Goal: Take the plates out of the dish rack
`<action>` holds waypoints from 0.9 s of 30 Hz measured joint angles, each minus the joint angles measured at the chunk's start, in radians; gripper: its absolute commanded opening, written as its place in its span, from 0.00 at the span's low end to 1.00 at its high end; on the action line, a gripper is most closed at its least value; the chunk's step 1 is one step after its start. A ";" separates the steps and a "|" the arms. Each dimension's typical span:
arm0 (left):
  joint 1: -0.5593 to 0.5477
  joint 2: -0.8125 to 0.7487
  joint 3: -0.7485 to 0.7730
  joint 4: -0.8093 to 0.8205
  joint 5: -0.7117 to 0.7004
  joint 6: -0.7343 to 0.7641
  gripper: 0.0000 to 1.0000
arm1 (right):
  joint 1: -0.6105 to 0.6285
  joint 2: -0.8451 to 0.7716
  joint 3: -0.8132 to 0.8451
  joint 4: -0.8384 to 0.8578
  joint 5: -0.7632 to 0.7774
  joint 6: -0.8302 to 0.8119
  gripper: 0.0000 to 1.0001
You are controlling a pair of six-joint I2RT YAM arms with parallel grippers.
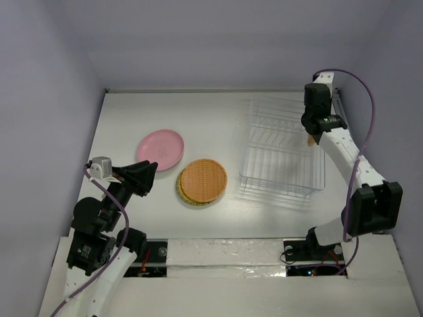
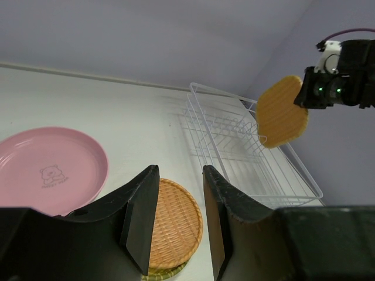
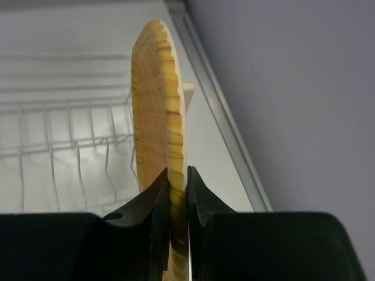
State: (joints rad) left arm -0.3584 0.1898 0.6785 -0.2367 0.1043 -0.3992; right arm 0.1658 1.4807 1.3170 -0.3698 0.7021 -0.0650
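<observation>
My right gripper (image 1: 311,136) is shut on the rim of a rounded-square orange plate (image 3: 157,111) and holds it upright, edge-on, above the right side of the white wire dish rack (image 1: 283,149). The left wrist view shows this plate (image 2: 281,112) with its lower edge still at the rack's wires. No other plate shows in the rack's slots. A pink plate (image 1: 160,146) lies flat on the table. A round orange woven plate (image 1: 203,179) lies on top of another woven plate beside it. My left gripper (image 1: 151,178) is open and empty, low between these plates.
The white table (image 1: 218,119) ends at a back wall and side walls. A raised rail (image 3: 217,111) runs along the table's right edge close to the held plate. The pink plate (image 2: 47,170) and woven stack (image 2: 173,222) lie just ahead of my left fingers.
</observation>
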 measured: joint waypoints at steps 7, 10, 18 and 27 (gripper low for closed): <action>0.000 0.006 0.000 0.000 0.000 -0.001 0.33 | 0.000 -0.066 0.018 0.079 0.092 -0.035 0.00; 0.000 0.009 0.000 0.000 0.000 -0.001 0.33 | 0.001 -0.066 0.015 0.080 0.093 -0.030 0.00; 0.002 0.025 0.000 0.000 0.000 -0.002 0.33 | 0.038 -0.192 0.048 -0.073 -0.096 0.099 0.00; 0.031 0.037 0.000 0.000 -0.001 -0.002 0.32 | 0.292 -0.461 -0.033 -0.002 -0.644 0.323 0.00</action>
State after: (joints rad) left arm -0.3271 0.2272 0.6785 -0.2367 0.1036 -0.4015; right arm 0.4580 1.0199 1.2839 -0.3721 0.0578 0.2577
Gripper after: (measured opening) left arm 0.326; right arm 0.181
